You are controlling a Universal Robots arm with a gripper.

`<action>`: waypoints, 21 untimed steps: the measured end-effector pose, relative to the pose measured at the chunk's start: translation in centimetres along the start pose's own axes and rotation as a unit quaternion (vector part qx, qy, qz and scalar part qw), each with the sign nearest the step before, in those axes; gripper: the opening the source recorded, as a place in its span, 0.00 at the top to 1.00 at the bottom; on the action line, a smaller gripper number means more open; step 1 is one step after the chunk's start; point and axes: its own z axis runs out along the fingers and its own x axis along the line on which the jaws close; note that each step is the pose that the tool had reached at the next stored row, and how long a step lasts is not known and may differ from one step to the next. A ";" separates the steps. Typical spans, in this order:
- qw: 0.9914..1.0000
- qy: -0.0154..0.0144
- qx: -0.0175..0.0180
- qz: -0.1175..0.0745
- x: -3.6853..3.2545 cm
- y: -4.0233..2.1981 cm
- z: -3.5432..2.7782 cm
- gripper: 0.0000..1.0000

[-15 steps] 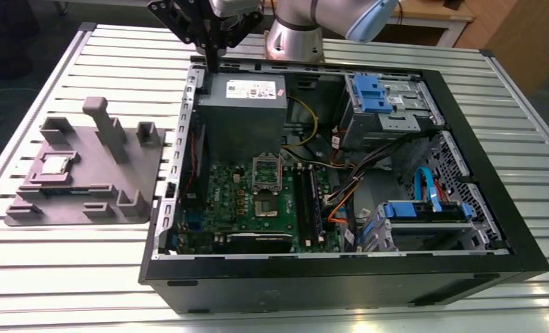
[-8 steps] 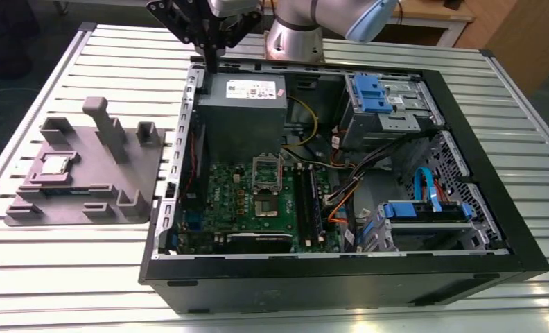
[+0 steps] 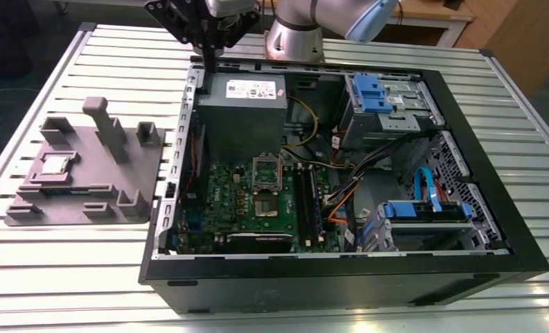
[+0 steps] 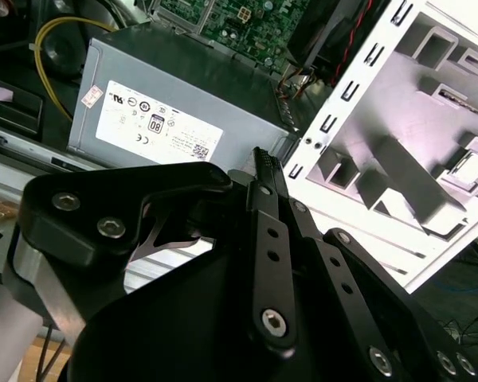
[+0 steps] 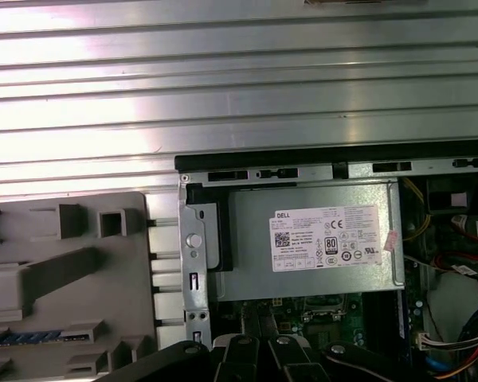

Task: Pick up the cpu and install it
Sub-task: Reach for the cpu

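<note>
Above the far rim of the open computer case [image 3: 349,281], the fingers [image 4: 260,171] are pressed together with nothing between them. The gripper [image 3: 208,53] hangs just over the grey power supply [image 3: 242,104], touching neither it nor the case wall. Below the power supply lies the green motherboard [image 3: 242,201]; at its middle the socket [image 3: 267,206] appears open and unfilled, its metal frame [image 3: 266,168] swung up.

Outside the case, on the exterior view's left, a grey moulded fixture [image 3: 89,208] rests on the slatted table [image 3: 71,277]. The cpu [image 3: 55,164] lies flat in one of its recesses, metal top up, well apart from the gripper.

Handling, as judged: the chip is light, thin and rigid, with a smooth top that offers little friction. Its underside contacts are probably delicate, and it is unlikely to tolerate tilting or dropping. The soundest hold would be across two opposite edges of the pale rim, keeping the chip level.
</note>
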 end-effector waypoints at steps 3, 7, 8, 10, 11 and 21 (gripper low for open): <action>1.000 0.000 0.000 0.000 0.07 0.00 0.01 0.89; 1.000 0.000 0.000 0.000 0.16 -0.01 0.02 0.89; 1.000 0.000 0.000 0.000 0.20 -0.02 0.03 0.89; 1.000 0.000 0.000 0.000 0.24 -0.02 0.04 0.89; 1.000 0.000 0.000 0.000 0.26 -0.02 0.04 0.89; 1.000 0.000 0.000 0.000 0.46 -0.04 0.09 0.89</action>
